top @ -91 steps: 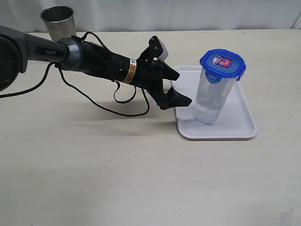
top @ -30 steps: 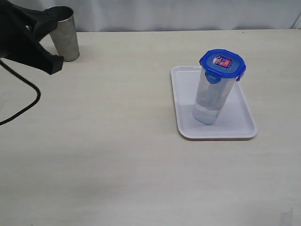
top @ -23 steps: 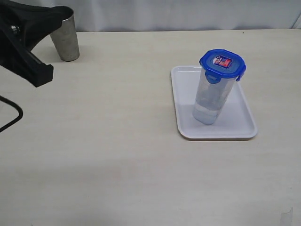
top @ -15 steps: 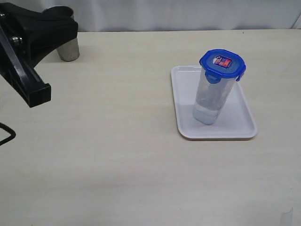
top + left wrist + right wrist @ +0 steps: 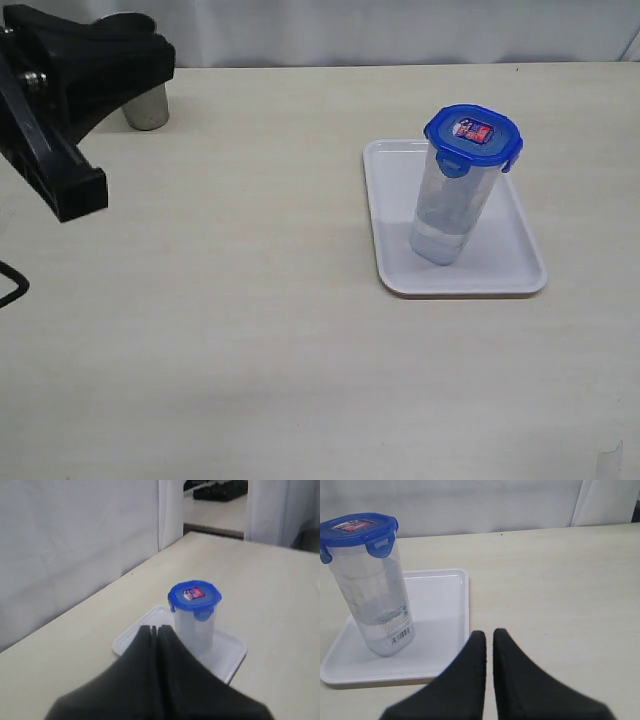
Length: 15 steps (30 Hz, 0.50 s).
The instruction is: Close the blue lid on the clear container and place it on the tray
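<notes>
On the white tray (image 5: 515,262), toward the right side of the pale table (image 5: 290,360), the clear container (image 5: 448,215) stood upright with its base resting inside the low rim, nearer the tray's front edge than its back. The blue lid (image 5: 474,135) sat on top of the container, its red-blue sticker (image 5: 473,129) facing up, and the snap flaps that could be seen – one at the front, one on the right – were folded down against the rim. From the right wrist camera the same container (image 5: 372,600) showed a small barcode label (image 5: 395,625) low on its wall, with bare tray (image 5: 445,595) beside it. The right gripper (image 5: 489,635) hovered over the table just off the tray's edge, its two black fingers drawn together with only a thin slit between them and nothing gripped. The left gripper (image 5: 156,630) was likewise clenched on nothing, fingers pressed flat against each other, pointing toward the lidded container (image 5: 196,630) from well away. In the exterior view the left arm (image 5: 70,90) filled the upper left corner – well apart from the tray – and partly hid a grey metal cup (image 5: 148,108) standing at the back of the table.
</notes>
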Each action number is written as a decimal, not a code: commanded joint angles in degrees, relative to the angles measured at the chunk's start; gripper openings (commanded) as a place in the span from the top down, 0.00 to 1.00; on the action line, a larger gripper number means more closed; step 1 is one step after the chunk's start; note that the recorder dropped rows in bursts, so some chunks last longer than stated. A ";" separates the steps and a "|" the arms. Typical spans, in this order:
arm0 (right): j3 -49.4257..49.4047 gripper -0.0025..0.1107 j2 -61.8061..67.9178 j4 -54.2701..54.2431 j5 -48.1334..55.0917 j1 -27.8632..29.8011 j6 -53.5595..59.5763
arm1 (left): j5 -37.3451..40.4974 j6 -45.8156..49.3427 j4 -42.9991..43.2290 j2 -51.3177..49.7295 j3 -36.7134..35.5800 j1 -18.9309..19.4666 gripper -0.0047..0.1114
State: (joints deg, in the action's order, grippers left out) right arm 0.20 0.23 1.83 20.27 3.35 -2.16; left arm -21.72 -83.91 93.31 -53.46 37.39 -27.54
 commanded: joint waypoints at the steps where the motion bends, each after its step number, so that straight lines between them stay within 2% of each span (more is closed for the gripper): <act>1: -0.20 0.93 -0.23 -0.07 -0.69 0.44 -0.17 | 4.41 4.85 -22.45 0.59 -0.37 -0.47 0.96; 2: -0.20 0.93 -0.23 -0.07 -0.69 0.44 -0.17 | 5.72 6.51 -29.69 0.87 -0.93 -0.47 0.96; 3: -0.20 0.93 -0.23 -0.07 -0.69 0.44 -0.17 | 6.30 14.87 -39.90 1.47 -2.21 -0.47 0.96; 4: -0.20 0.93 -0.23 -0.07 -0.69 0.44 -0.17 | 6.30 21.12 -45.50 1.94 -3.15 -0.47 0.96; 7: -0.20 0.93 -0.23 -0.07 -0.69 0.44 -0.17 | 5.95 46.00 -71.08 5.16 -8.76 -0.47 0.96; 11: -0.20 0.93 -0.23 -0.07 -0.69 0.44 -0.17 | 5.95 62.95 -85.99 9.61 -13.77 -0.47 0.96; 15: -0.20 0.93 -0.23 -0.07 -0.69 0.44 -0.17 | 5.47 72.96 -89.61 13.55 -18.12 -0.47 0.96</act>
State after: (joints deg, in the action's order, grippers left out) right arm 0.20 0.23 1.83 20.27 3.35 -2.16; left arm -15.93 -19.09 7.64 -42.40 21.63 -27.86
